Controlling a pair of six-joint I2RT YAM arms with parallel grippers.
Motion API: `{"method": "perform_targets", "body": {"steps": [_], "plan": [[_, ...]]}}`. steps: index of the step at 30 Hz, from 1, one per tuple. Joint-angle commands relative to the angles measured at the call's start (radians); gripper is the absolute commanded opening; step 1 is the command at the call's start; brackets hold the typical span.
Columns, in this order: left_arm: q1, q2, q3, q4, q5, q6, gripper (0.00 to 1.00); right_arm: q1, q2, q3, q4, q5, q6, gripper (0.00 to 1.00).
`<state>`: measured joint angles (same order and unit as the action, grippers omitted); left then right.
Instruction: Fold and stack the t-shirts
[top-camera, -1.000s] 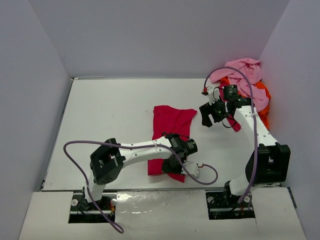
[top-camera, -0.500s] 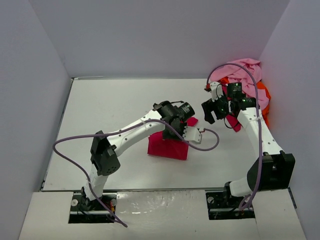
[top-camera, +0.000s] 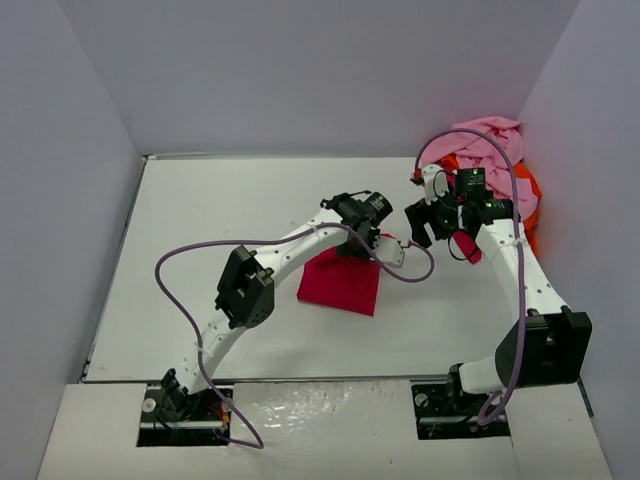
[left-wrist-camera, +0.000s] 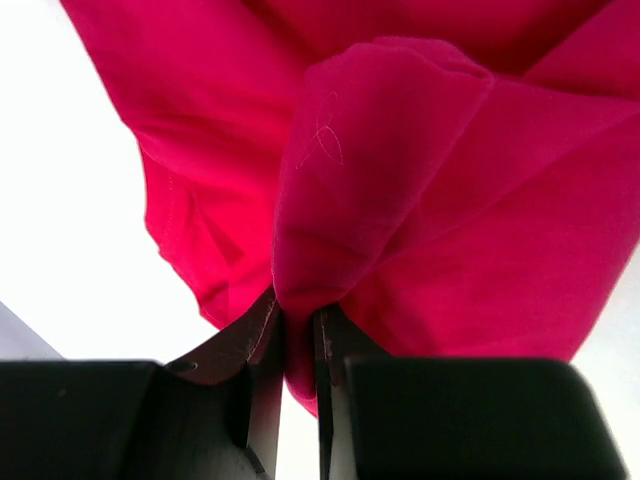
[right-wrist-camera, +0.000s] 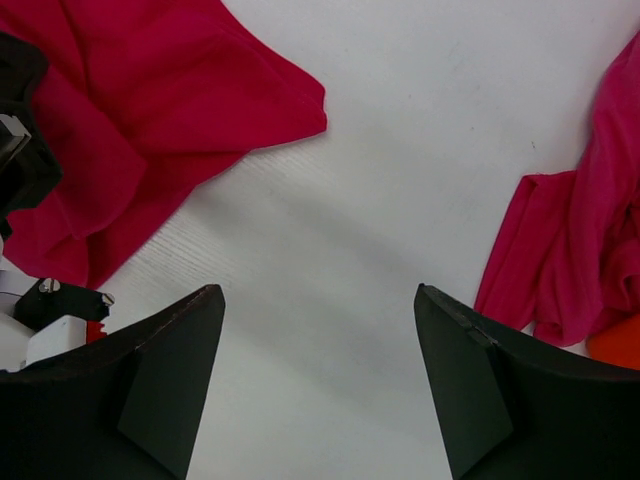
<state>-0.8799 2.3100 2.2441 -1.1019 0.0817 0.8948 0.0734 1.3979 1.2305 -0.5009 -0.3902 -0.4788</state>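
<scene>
The crimson-red t-shirt (top-camera: 340, 283) lies mid-table, folded over into a short block. My left gripper (top-camera: 366, 240) is at its far right edge, shut on a bunched fold of the crimson cloth (left-wrist-camera: 400, 150); the fold sits pinched between the fingers (left-wrist-camera: 262, 340). My right gripper (top-camera: 425, 222) is open and empty, hovering over bare table (right-wrist-camera: 330, 180) between the crimson shirt (right-wrist-camera: 130, 110) and a dark magenta shirt (right-wrist-camera: 570, 250).
A heap of shirts sits in the back right corner: light pink (top-camera: 490, 140) on top, orange (top-camera: 525, 190) beneath, dark magenta (top-camera: 465, 245) at its near edge. Grey walls close in the table on three sides. The left arm's purple cable (top-camera: 190, 270) loops over the table.
My left gripper has carried the shirt's near edge away from me, over the far half, so the shirt is now folded shorter. My right gripper shifted slightly toward the heap.
</scene>
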Motion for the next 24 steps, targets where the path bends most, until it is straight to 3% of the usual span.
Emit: {"method": "perform_targets", "body": {"steps": [1,4,6,7,8,9,11,16,20,21,22,23,24], "plan": [[0.018,-0.014,0.127,0.07,0.026,0.05,0.0,0.003,-0.002,-0.022,0.064,0.031,0.002,0.74],[0.023,0.01,0.173,0.097,0.046,0.046,0.0,0.003,0.012,-0.041,0.089,0.037,0.003,0.74],[0.034,0.029,0.195,0.111,0.053,0.038,0.09,0.002,0.03,-0.049,0.1,0.037,0.011,0.74],[0.04,0.034,0.2,0.132,0.047,0.037,0.2,0.002,0.04,-0.047,0.106,0.035,0.013,0.74],[0.048,0.038,0.198,0.168,0.035,0.03,0.45,0.003,0.051,-0.045,0.111,0.035,0.015,0.74],[0.055,0.044,0.198,0.203,0.024,0.02,0.84,0.003,0.057,-0.042,0.114,0.036,0.018,0.74],[0.069,0.051,0.21,0.287,-0.01,-0.031,0.96,0.003,0.063,-0.038,0.117,0.036,0.017,0.74],[0.111,0.042,0.268,0.421,-0.074,-0.146,0.97,0.005,0.054,-0.007,0.12,0.079,0.022,0.73],[0.146,-0.02,0.268,0.352,-0.038,-0.208,0.97,0.004,-0.003,0.021,0.116,0.101,0.019,0.71],[0.153,-0.045,0.236,0.335,-0.02,-0.216,0.97,0.003,-0.023,0.026,0.114,0.09,0.018,0.65],[0.158,-0.069,0.193,0.324,-0.012,-0.215,0.96,0.005,-0.044,0.027,0.114,0.06,0.013,0.43],[0.173,-0.086,0.163,0.316,0.006,-0.22,0.85,0.005,-0.054,0.03,0.114,0.036,0.01,0.25],[0.184,-0.11,0.13,0.32,0.014,-0.23,0.63,0.006,-0.064,0.032,0.114,-0.007,0.013,0.15]]}}
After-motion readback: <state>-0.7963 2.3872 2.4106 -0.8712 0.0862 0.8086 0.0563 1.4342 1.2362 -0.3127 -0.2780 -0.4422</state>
